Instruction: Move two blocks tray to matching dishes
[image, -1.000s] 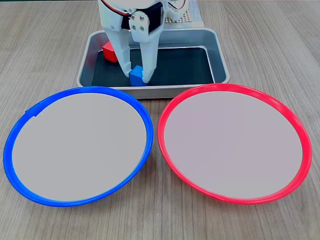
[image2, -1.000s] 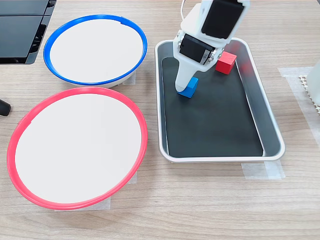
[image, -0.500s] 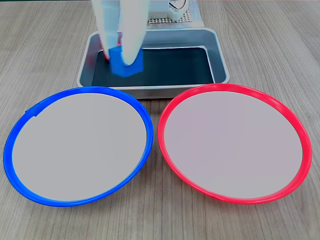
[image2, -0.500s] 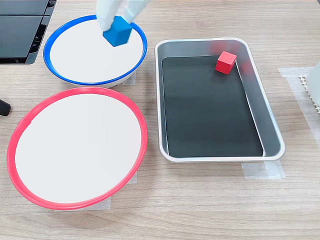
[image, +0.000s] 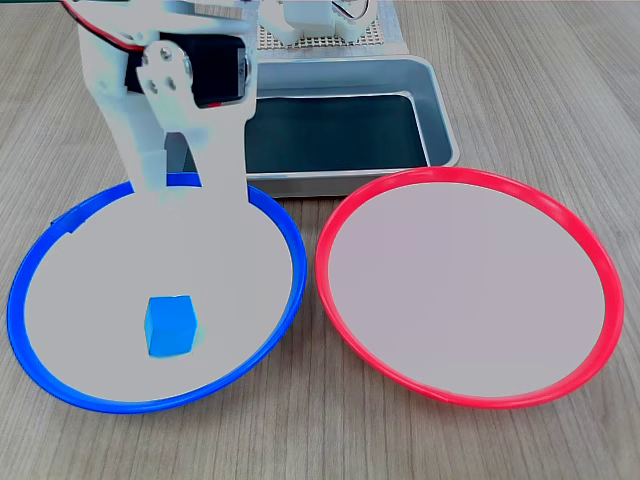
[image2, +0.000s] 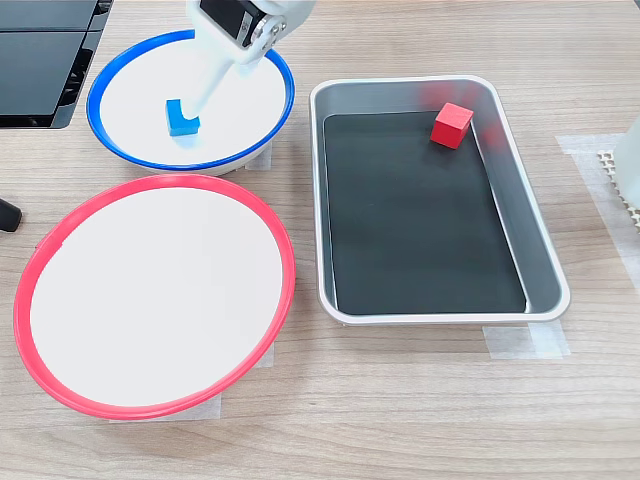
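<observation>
The blue block (image: 169, 325) lies inside the blue-rimmed dish (image: 290, 262). The hand (image2: 195, 100) above it is open and holds nothing. The red block (image2: 452, 124) sits in the tray (image2: 540, 240), near one corner.

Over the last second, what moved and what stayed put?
The gripper lifted the blue block out of the tray and carried it across to the blue-rimmed dish, where it now lies on the pale centre, apparently released. The red block in the tray and the red-rimmed dish have not moved.
</observation>
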